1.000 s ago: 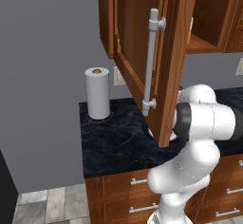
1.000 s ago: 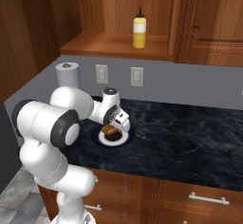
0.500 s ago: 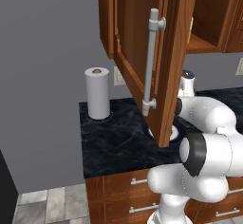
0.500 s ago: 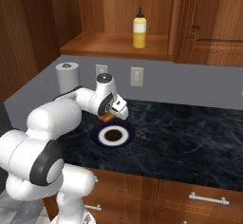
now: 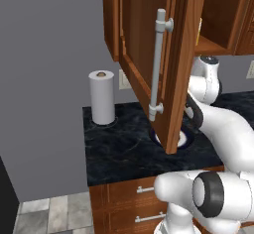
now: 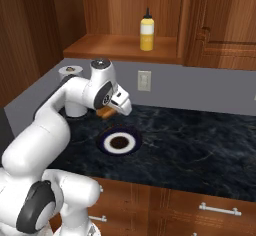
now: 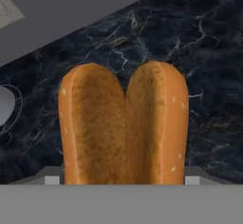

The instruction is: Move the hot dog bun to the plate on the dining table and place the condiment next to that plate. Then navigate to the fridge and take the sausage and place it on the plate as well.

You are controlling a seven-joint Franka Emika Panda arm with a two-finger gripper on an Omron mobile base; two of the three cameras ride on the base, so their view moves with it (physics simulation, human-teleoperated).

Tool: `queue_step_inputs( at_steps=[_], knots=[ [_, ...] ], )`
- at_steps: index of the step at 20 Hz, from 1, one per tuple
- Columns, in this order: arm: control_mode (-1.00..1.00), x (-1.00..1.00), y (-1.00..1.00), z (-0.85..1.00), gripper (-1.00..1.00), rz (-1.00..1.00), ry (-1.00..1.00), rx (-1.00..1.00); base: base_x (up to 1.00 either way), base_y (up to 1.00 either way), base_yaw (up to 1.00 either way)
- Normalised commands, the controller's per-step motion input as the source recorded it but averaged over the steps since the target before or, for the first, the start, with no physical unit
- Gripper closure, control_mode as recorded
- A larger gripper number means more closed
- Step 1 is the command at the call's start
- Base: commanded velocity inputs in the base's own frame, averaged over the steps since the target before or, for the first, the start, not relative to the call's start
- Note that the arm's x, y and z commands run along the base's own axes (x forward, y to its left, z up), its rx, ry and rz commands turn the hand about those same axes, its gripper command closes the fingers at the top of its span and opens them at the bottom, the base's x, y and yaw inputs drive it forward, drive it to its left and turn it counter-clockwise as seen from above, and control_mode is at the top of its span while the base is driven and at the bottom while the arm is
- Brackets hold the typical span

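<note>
Grip: your pincer [image 6: 111,111] held the hot dog bun [image 7: 123,126] between wide-set jaws, split face toward the hand camera | Place: bun lifted off the counter [image 6: 200,145], small dish [image 6: 119,142] off to the side | Why: carried high for transport to the dining table.

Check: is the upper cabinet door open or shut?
Open. The cabinet door swings out over the counter, exposing the condiment on its shelf.
</note>
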Motion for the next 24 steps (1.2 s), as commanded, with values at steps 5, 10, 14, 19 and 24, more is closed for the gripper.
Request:
queue_step_inputs(
  at_steps=[5,10,14,19,24],
  knots=[
    [-1.00,-0.62,0.00,0.47,1.00,0.00,-0.01,0.00,0.00,0.00,0.00],
    [1.00,-0.11,0.00,0.03,1.00,0.00,0.00,0.00,-0.55,-0.07,-0.06],
    [1.00,0.00,0.00,0.00,1.00,0.00,0.00,0.00,-0.88,-0.38,-0.43],
    [1.00,0.00,0.00,0.00,1.00,0.00,0.00,0.00,-0.21,-0.12,-0.81],
    [1.00,0.00,0.00,0.00,1.00,0.00,0.00,0.00,0.00,-0.09,-0.95]
  ],
)
